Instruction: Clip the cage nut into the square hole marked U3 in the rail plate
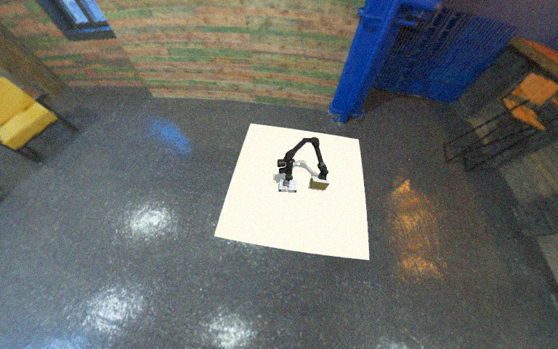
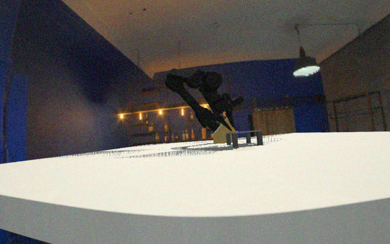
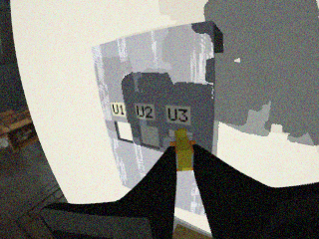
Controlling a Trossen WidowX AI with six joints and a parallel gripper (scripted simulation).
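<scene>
Pinched between the black fingertips of the parallel-jaw gripper [image 1: 288,179] [image 2: 232,129] [image 3: 184,146]: a small yellow cage nut [image 2: 233,129] [image 3: 183,155], with orange bits showing at the sides, by the fingertips. In the wrist view, right at the square hole marked U3 [image 3: 172,134], just below the black-lettered U3 label [image 3: 177,115]; hole mostly hidden by nut and fingers, so hard to tell how far in, if at all, and perhaps only over the opening. In the exterior view, at the top of the grey rail plate [image 1: 288,188] [image 2: 248,131] [image 3: 111,65], raised on short legs above the broad white table [image 1: 288,222] [image 2: 201,178] [image 3: 55,124]. Alongside in the same plate, the square holes marked U1 [image 3: 125,131] and U2 [image 3: 150,135]. Apart from the plate, near the far end of the bent black arm [image 1: 314,141] [image 2: 184,92], a tan block with a sloping top [image 1: 319,183] [image 2: 220,135].
</scene>
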